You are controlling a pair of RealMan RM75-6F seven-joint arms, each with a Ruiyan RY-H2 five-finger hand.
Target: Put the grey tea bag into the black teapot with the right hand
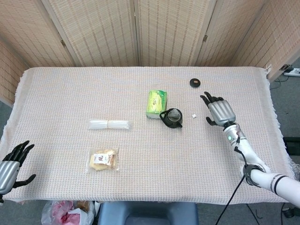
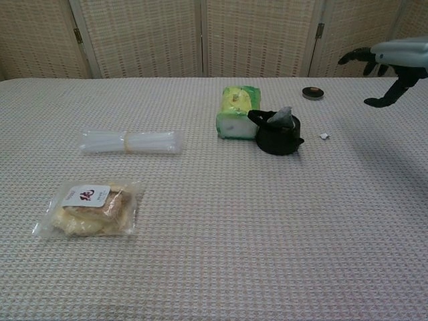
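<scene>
The black teapot (image 1: 172,118) (image 2: 277,136) stands mid-table with the grey tea bag (image 1: 174,113) (image 2: 280,117) sticking up out of its open top. Its small white tag (image 1: 194,114) (image 2: 324,136) lies on the cloth to the pot's right. My right hand (image 1: 219,111) (image 2: 388,60) hovers well right of the pot, fingers spread, holding nothing. My left hand (image 1: 10,164) hovers open at the table's near left corner, seen only in the head view.
A green packet (image 1: 156,102) (image 2: 238,112) lies against the teapot's left side. The black lid (image 1: 195,83) (image 2: 311,92) sits behind and to the right. A clear tube bundle (image 1: 109,124) (image 2: 130,142) and a snack bag (image 1: 103,159) (image 2: 90,208) lie left.
</scene>
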